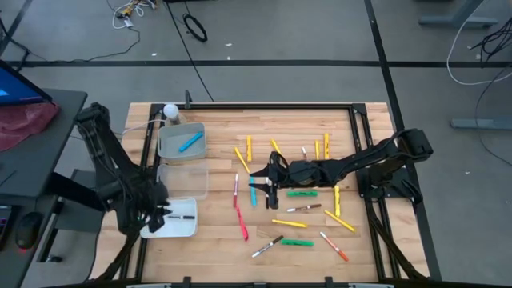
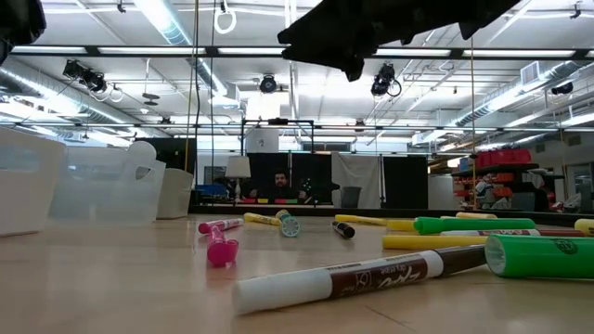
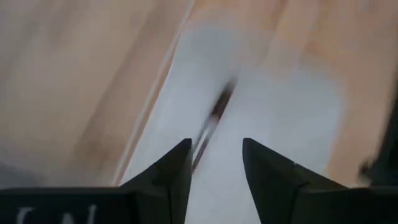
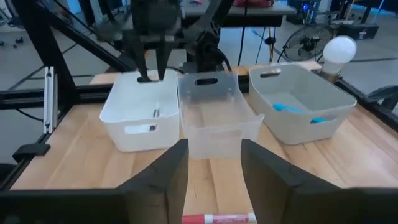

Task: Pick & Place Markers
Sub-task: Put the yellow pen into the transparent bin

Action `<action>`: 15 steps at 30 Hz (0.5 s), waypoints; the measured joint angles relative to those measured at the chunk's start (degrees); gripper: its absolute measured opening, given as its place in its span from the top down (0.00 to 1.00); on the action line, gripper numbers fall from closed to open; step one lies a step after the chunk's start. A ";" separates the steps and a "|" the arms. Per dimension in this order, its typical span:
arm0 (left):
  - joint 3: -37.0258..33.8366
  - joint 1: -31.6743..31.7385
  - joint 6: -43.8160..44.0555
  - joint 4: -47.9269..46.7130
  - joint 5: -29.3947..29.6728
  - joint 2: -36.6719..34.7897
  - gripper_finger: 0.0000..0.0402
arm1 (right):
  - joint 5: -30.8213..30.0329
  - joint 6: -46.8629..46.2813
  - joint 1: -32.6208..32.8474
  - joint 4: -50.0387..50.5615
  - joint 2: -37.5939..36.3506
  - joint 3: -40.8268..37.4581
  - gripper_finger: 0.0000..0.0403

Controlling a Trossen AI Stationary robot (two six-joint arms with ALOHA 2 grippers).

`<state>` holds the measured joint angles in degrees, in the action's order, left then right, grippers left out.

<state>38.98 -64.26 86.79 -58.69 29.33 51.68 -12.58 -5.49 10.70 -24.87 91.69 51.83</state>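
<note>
Left pincer (image 1: 164, 210) spread above white bin (image 1: 192, 230) at bench's 8 o'clock. Right pincer (image 4: 211, 168) spread over blue marker (image 4: 219, 218) mid-bench; crowded markers (image 1: 302, 193) risk getting nudged or double-grabbed.

We see three bins in a row on the wooden table (image 1: 216, 240): a white bin (image 1: 178, 227), a clear bin (image 1: 186, 181), a grey bin (image 1: 181, 142), with a white bulb (image 1: 170, 111) beside it.

Print runs along the brown-and-white marker (image 2: 357, 276) and the green marker (image 2: 543, 255), but none is legible.
</note>
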 joint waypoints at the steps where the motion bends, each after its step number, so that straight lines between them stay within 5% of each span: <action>1: 0.00 0.50 -3.60 1.90 4.49 -0.35 0.64 | -0.01 -0.10 -0.09 0.25 0.14 -0.04 0.63; 5: 0.02 1.75 -21.77 10.63 24.37 -0.09 0.67 | -0.97 -1.92 -0.56 -0.16 1.28 -0.07 0.63; 8: 0.02 4.02 -30.93 14.00 33.88 0.46 0.69 | -4.26 -3.66 -0.94 0.42 1.98 -0.04 0.63; 15: -1.35 14.01 -42.10 18.86 32.39 0.40 0.72 | -11.04 -3.36 -1.37 4.59 2.46 -0.04 0.63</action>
<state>37.63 -50.24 44.69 -39.84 61.72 52.07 -23.62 -8.85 9.33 -20.28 94.14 51.79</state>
